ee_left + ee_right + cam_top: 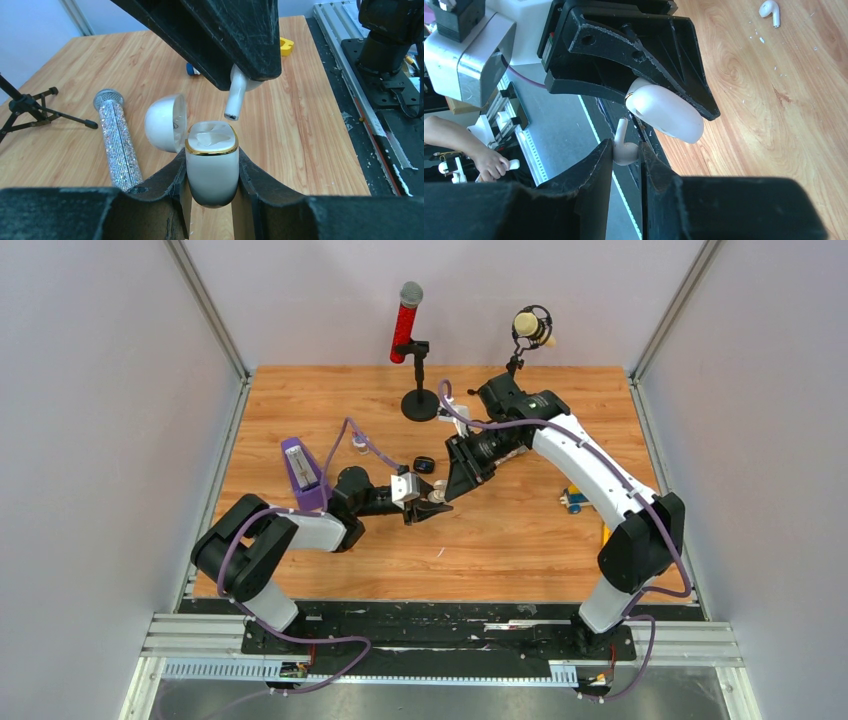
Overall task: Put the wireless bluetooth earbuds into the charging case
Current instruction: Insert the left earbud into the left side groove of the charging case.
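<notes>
My left gripper [430, 506] is shut on a white charging case with a gold rim [212, 167] and holds it upright. Its lid [164, 122] is swung open to the left. My right gripper [452, 488] is shut on a white earbud [235, 96], whose stem points down just above the case's open right side without touching it. In the right wrist view the earbud [624, 151] sits pinched between my fingertips, with the case [666, 114] just beyond. A second white earbud [770, 10] lies loose on the wood. A small black case [423, 464] rests on the table behind the grippers.
A glittery silver microphone [116, 142] lies on the table left of the case, beside a black tripod [30, 105]. A red microphone on a stand [405, 320] and a cream microphone [532, 328] stand at the back. A purple object [300, 470] sits left, a small toy [573, 500] right.
</notes>
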